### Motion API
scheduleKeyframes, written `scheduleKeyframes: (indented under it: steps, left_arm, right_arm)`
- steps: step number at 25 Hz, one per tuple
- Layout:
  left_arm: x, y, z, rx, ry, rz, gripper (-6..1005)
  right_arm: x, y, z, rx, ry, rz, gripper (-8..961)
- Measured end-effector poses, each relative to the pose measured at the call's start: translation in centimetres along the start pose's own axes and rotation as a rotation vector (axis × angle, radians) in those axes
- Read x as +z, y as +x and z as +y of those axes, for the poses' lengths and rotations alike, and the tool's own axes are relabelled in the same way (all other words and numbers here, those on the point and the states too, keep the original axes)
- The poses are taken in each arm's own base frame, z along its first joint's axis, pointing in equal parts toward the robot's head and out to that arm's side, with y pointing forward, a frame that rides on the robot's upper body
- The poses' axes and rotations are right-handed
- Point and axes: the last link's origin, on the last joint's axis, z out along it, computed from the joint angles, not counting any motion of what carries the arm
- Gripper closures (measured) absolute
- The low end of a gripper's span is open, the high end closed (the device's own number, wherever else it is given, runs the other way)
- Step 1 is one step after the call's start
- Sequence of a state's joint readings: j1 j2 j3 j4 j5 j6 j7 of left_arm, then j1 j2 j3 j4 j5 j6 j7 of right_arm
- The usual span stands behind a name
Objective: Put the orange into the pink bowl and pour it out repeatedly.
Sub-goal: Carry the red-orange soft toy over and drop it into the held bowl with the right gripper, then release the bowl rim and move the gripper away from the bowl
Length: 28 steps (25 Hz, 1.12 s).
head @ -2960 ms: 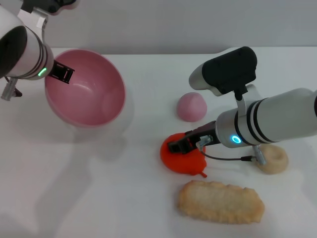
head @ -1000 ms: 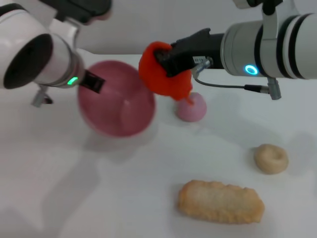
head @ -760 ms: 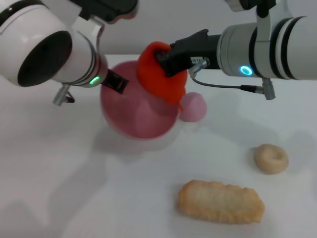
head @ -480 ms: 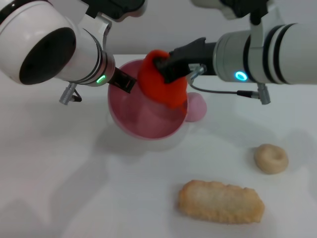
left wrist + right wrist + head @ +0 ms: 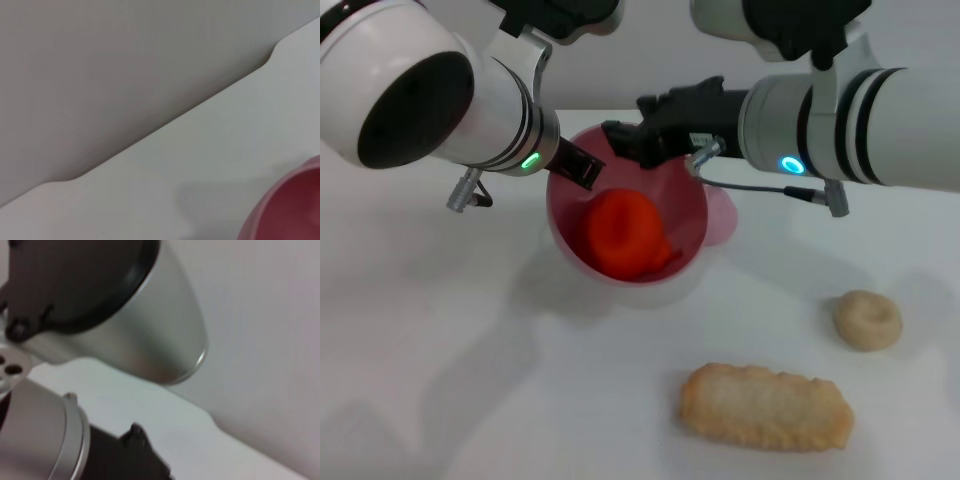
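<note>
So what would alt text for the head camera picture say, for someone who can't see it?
An orange lies inside a pink bowl that the left gripper holds by its rim, with the right gripper open just above. A pink dome, bun and biscuit sit on the white table.

The orange [image 5: 623, 234] lies inside the pink bowl [image 5: 692, 200]; the left gripper [image 5: 576, 166] clamps the bowl's left rim; the right gripper [image 5: 632, 139] hangs over the far rim, fingers spread, apart from the orange; a pale-pink dome [image 5: 722, 218] peeks from behind the bowl; a bun [image 5: 867, 320] and a long biscuit [image 5: 766, 407] lie on the white table [image 5: 440, 350].
</note>
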<state>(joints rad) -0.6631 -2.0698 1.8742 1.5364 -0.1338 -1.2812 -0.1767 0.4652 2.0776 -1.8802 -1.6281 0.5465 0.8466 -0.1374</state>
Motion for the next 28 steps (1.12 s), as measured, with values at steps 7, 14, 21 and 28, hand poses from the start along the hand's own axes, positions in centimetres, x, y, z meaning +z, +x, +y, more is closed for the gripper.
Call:
scheduleKeyframes:
  steps: [7,14,21,28]
  left_arm:
    - [0.1,-0.2,0.3,-0.016,-0.040,-0.012,940]
    - [1.2,-0.9,0.7,-0.041,-0.114,-0.056,927]
    - [2.6,-1.4,0.4,-0.084,-0.163,-0.065,915]
    - [4.4,-2.6,-0.5,-0.152,-0.182,-0.111,902]
  right_arm:
    - [-2.9,-0.1,-3.7,-0.094,0.217,-0.345,456]
    - [-5.3,2.4,-5.8,-0.190,0.453,-0.563,408]
    - [-4.5,5.2,-5.2,-0.194,0.489,-0.606,409]
    - [-4.3,6.1,-5.2,-0.181,0.493,-0.598,408]
